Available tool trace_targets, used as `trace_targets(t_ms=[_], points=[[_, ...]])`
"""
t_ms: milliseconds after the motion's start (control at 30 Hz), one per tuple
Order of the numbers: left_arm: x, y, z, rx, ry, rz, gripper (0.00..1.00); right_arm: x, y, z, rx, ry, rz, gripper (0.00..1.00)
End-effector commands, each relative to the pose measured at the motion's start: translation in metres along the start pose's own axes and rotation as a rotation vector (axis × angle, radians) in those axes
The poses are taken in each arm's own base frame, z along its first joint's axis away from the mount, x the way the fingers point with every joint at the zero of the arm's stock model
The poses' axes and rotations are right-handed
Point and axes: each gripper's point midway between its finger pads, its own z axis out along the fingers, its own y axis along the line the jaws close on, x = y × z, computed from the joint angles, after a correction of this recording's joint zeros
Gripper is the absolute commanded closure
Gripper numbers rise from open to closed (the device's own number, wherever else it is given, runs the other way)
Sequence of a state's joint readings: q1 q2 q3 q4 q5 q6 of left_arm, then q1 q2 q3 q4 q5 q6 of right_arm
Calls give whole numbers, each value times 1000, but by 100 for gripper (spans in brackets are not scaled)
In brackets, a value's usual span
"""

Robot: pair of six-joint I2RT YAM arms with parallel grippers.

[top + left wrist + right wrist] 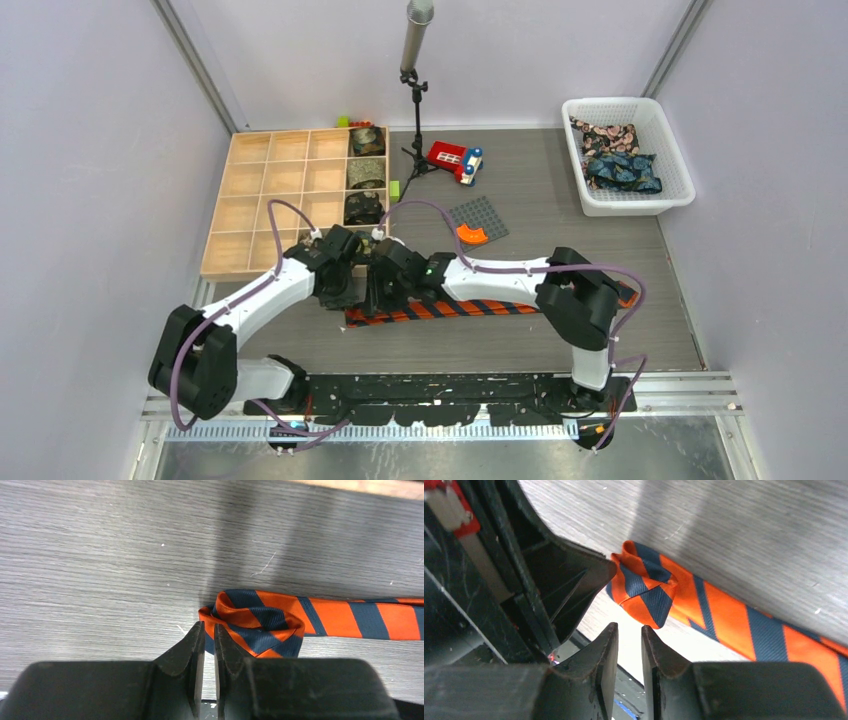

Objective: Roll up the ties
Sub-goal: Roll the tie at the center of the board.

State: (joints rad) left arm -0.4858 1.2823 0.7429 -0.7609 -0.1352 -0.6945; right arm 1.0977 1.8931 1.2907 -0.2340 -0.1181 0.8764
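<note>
The striped tie (pixel 450 308) lay flat on the table (pixel 560 200) toward six o'clock, just ahead of the arm bases, running along the nine-to-three line. Its nine o'clock end was curled into a small loose roll (pixel 255 625). Both arms reached in over that end.

The left gripper (pixel 209 627) had its fingers only a narrow slit apart with nothing between them, its tips just beside the roll. The right gripper (pixel 629 630) also stood slightly apart and empty, near the roll but not touching it.

Toward ten o'clock sat a wooden compartment tray (pixel 245 200). Three cells in its three o'clock column each held a rolled dark tie (pixel 367 172); the arms partly hid the cell nearest them.

At two o'clock a white basket (pixel 680 190) held dark floral ties (pixel 615 155), loosely folded and not rolled.

Between the two containers were a red toy car (pixel 455 158) and a grey studded plate (pixel 485 215) with an orange piece (pixel 471 235) on it.
</note>
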Motion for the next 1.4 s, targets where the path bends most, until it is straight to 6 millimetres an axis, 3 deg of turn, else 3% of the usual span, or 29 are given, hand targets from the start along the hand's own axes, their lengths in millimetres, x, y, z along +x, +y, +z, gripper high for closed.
trace_targets(t_ms=[0, 133, 400, 600, 767, 933, 1367], points=[[-19, 2, -18, -16, -51, 24, 85, -11, 26, -19, -79, -152, 49, 72], [-27, 0, -16, -30, -28, 50, 85, 2, 33, -8, -90, -204, 78, 73], [-37, -11, 8, -40, 86, 117, 89, 25, 39, 26, -120, -225, 157, 73], [-38, -15, 19, -36, 123, 137, 90, 31, 27, 47, -70, -254, 169, 75], [-34, -17, 24, -26, 155, 155, 91, 31, 6, 56, -7, -292, 180, 78], [-26, -15, 27, -30, 191, 161, 93, 34, -3, 65, 17, -293, 184, 80], [-1, -7, 15, -34, 285, 142, 100, 30, -7, 69, 55, -312, 150, 82]])
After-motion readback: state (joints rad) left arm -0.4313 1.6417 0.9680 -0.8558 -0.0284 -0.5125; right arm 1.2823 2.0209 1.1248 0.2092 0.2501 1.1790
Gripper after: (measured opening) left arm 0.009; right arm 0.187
